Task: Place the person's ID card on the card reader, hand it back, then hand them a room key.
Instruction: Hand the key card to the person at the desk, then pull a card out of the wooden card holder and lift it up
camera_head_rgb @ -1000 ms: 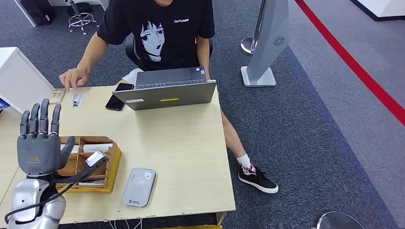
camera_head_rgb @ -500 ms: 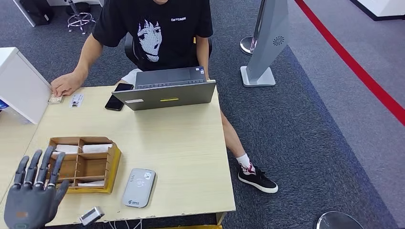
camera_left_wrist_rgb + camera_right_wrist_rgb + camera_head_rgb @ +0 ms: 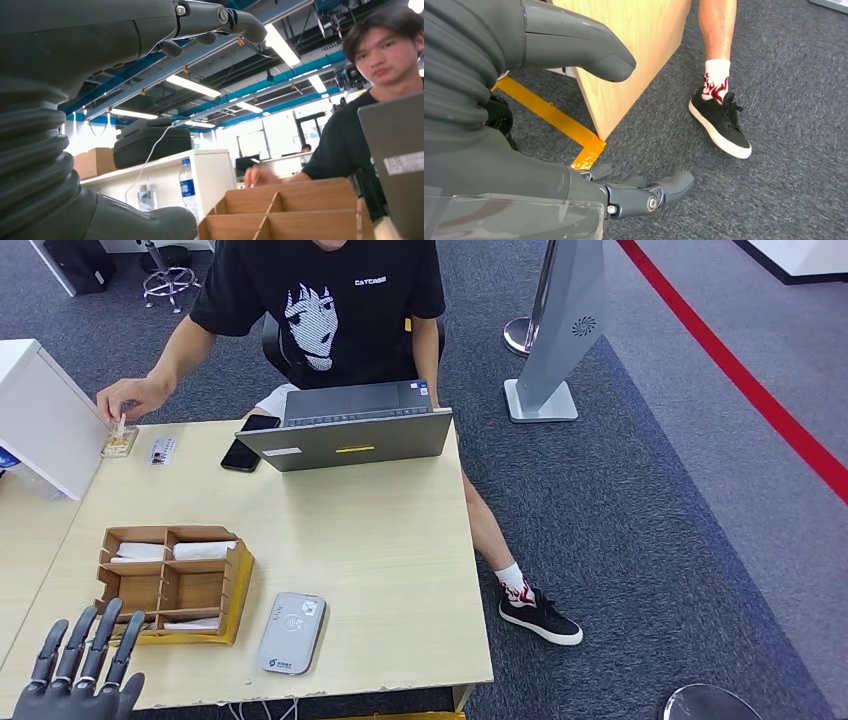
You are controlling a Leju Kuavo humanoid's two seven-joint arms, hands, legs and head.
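Two robot hands, both empty: the left robot hand (image 3: pixel 85 672) sits at the near left corner of the desk (image 3: pixel 380 540), fingers spread and pointing far, holding nothing; the right robot hand (image 3: pixel 624 192) hangs low beside the desk, over the carpet, fingers loosely extended. Just beyond the left fingers stands the wooden organizer (image 3: pixel 175 583), with the card reader (image 3: pixel 291 632) to its right. The ID card (image 3: pixel 161 450) appears to lie at the far left edge, long axis running near-to-far, beside the person's hand (image 3: pixel 128 398). It lies straight ahead of the left robot hand, which is clearly the nearer.
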